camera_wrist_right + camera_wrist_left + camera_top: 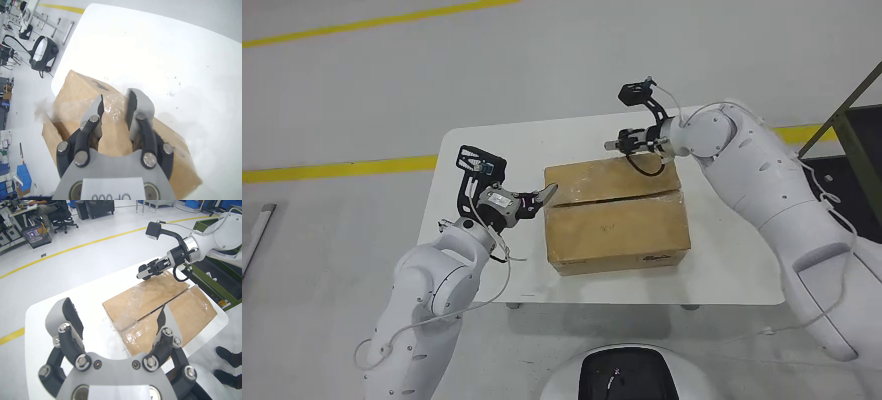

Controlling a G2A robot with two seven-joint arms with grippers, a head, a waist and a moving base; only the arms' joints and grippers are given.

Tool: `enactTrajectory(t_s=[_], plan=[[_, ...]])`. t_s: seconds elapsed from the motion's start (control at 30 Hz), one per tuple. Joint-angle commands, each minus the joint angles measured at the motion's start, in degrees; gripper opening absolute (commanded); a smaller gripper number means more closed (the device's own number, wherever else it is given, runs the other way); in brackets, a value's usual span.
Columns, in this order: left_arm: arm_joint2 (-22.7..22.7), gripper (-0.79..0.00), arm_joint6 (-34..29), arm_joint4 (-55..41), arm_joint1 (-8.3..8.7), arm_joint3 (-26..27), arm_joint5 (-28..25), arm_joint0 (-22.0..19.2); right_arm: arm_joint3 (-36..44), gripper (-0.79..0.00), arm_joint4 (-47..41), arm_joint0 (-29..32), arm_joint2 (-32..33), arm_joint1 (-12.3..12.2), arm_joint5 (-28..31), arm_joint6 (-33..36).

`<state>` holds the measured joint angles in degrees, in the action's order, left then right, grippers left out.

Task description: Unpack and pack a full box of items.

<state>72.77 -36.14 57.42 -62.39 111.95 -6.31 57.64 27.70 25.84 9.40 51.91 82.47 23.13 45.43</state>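
As I look down from the top camera, the cardboard box (617, 215) sits on the white table (492, 150), a little right of the middle. Its two top flaps are shut, with a seam running along its length. Shiny clear tape (136, 298) lies over the seam and down the end nearest the left arm (it looks wrinkled and partly loose there).

The left gripper (542, 196) is at the box's left end, level with the seam, with its jaws spread wide. In its own wrist camera one fingertip (162, 315) lines up with the middle of the seam, though I cannot tell whether it touches the cardboard.

The right gripper (614, 144) is at the box's far long edge, near the middle, pointing across the far flap. Its jaws stand apart by a modest gap, and through that gap in its wrist camera I see the taped cardboard below. I cannot tell whether its tips touch the box.
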Motion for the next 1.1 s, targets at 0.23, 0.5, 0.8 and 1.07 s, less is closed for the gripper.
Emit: enactTrajectory(t_s=[0.23, 0.5, 0.8, 1.07], plan=[[0.00, 0.000, 0.00, 0.00, 0.00, 0.00, 0.00, 0.00, -2.94, -0.462, 0.35, -1.16, -0.84, 0.95, 0.85, -2.08], [0.00, 0.000, 0.00, 0.00, 0.00, 0.00, 0.00, 0.00, -5.65, -0.449, 1.42, -1.56, -2.99, 2.74, 1.10, -2.57], [0.00, 0.000, 0.00, 0.00, 0.00, 0.00, 0.00, 0.00, -8.63, -0.520, 0.42, -2.53, -3.50, 4.02, 3.66, -2.41], [0.00, 0.000, 0.00, 0.00, 0.00, 0.00, 0.00, 0.00, -10.22, -0.653, 0.51, -2.90, -3.82, 4.69, 4.68, -2.50]])
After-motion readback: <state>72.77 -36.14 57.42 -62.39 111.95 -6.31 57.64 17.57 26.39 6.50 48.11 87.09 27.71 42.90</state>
